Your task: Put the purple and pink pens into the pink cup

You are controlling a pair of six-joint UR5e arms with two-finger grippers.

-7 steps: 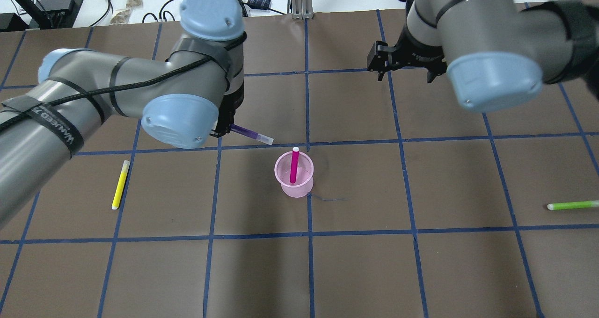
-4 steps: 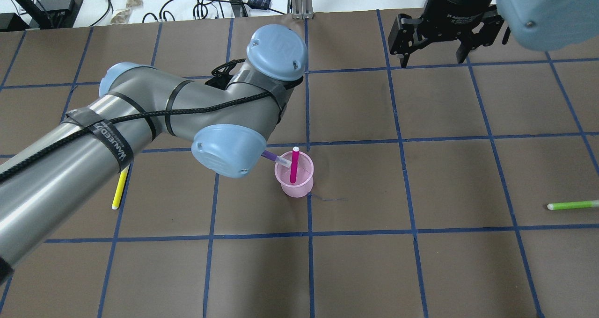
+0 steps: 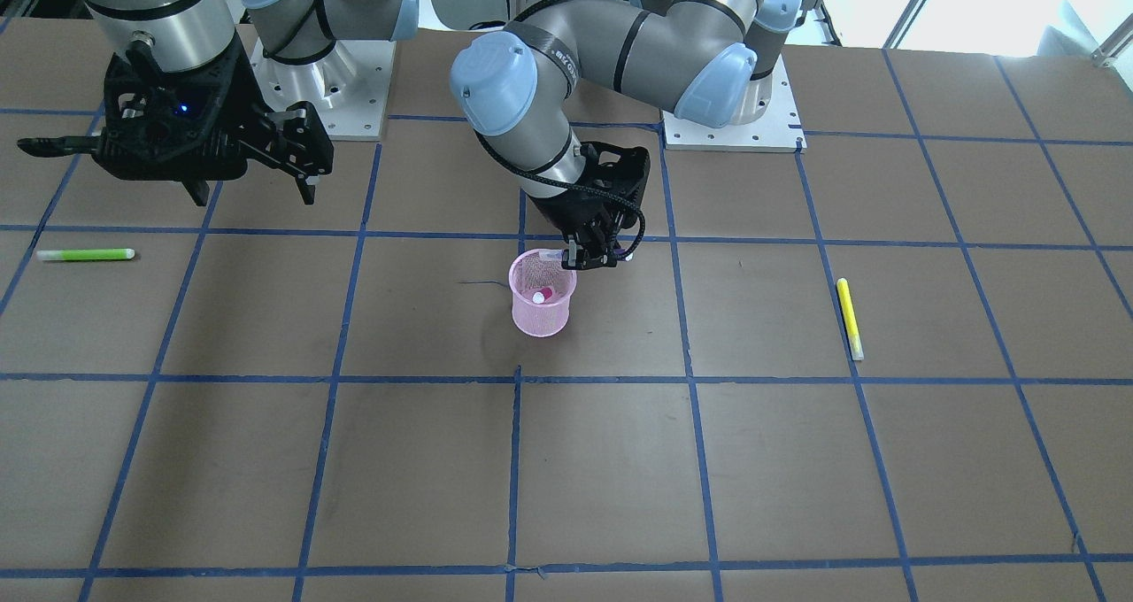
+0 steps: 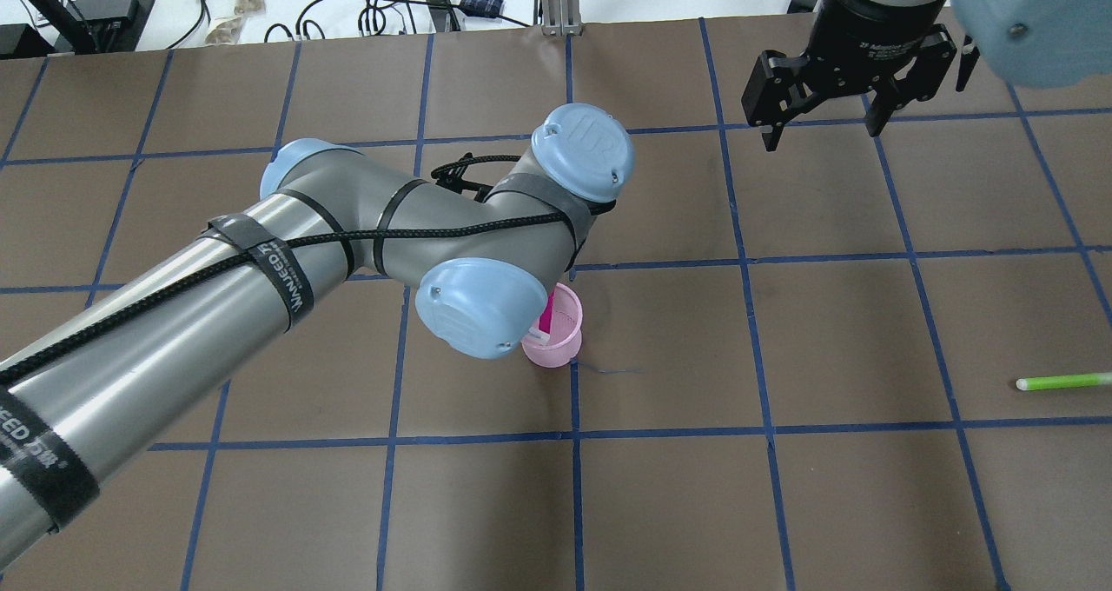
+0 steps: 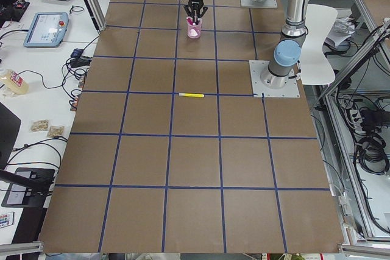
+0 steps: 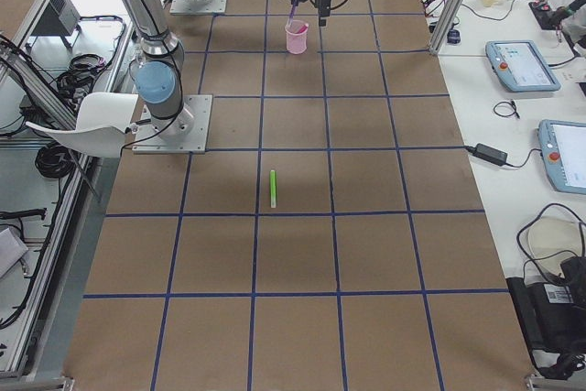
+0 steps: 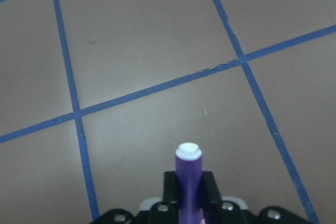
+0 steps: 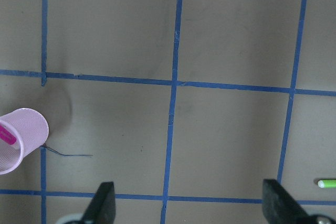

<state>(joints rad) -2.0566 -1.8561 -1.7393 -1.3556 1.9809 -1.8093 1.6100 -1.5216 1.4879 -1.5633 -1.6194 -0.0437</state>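
While aiming at the pink mesh cup (image 3: pixel 541 310), with the pink pen (image 3: pixel 543 295) already leaning inside, mind the free half of the mouth and avoid nudging the wall. Just behind the cup's far rim: left gripper (image 3: pixel 591 252), clamped on the purple pen (image 7: pixel 188 179), white tip right over that rim. Best to tilt the gripper to point the pen downward, centre it over the opening, lower until well inside, only then release. Farther back, well apart from the cup: right gripper (image 4: pixel 821 135), fingers spread, holding nothing
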